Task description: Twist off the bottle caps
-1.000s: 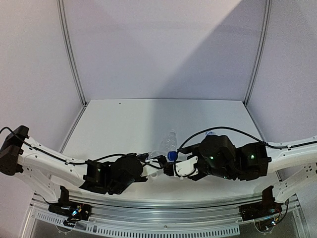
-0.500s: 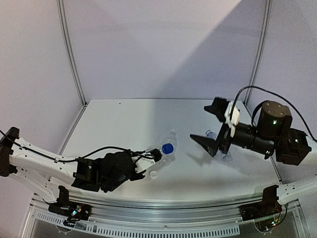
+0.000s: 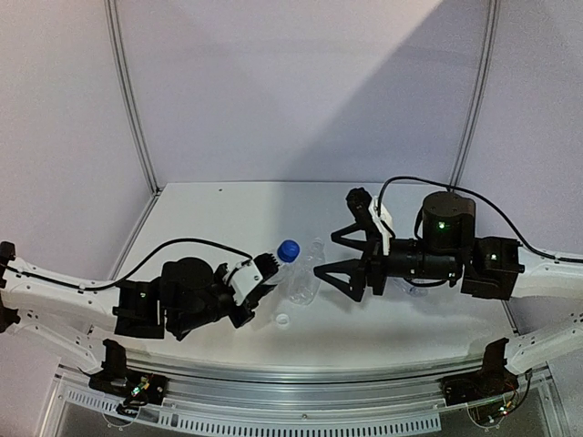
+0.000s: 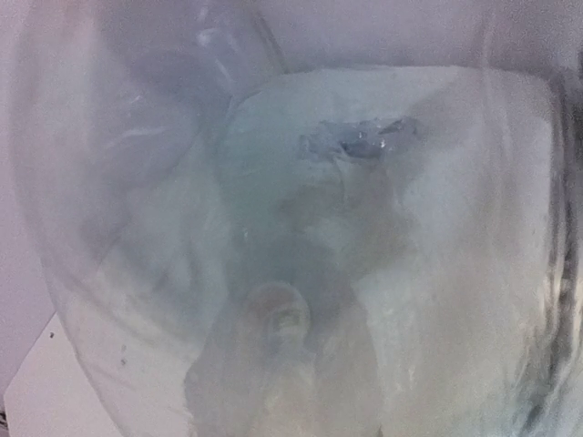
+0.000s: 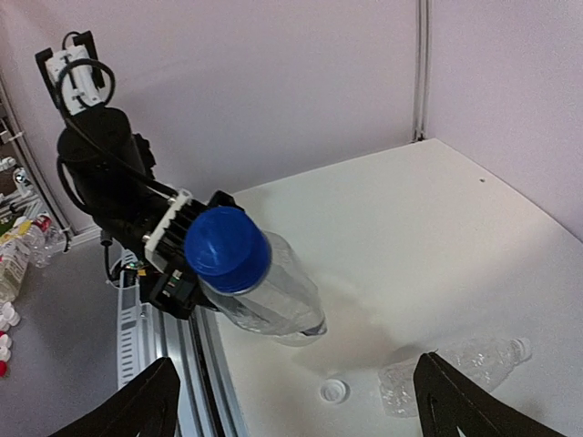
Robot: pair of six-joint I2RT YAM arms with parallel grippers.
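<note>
Your left gripper [image 3: 264,271] clamps the bottle [image 5: 278,296], blue cap [image 5: 226,249] raised mid-table, facing your right gripper [image 3: 330,254], wide open and empty; close off-centre and the thin bottle may twist loose.

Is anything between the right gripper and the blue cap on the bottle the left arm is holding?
Nothing visible. Only open air separates the right gripper from the round blue plastic cap; the small loose white cap lies on the table, below that line.

Right jaws wide now, off the blue cap [image 3: 289,249]
</note>
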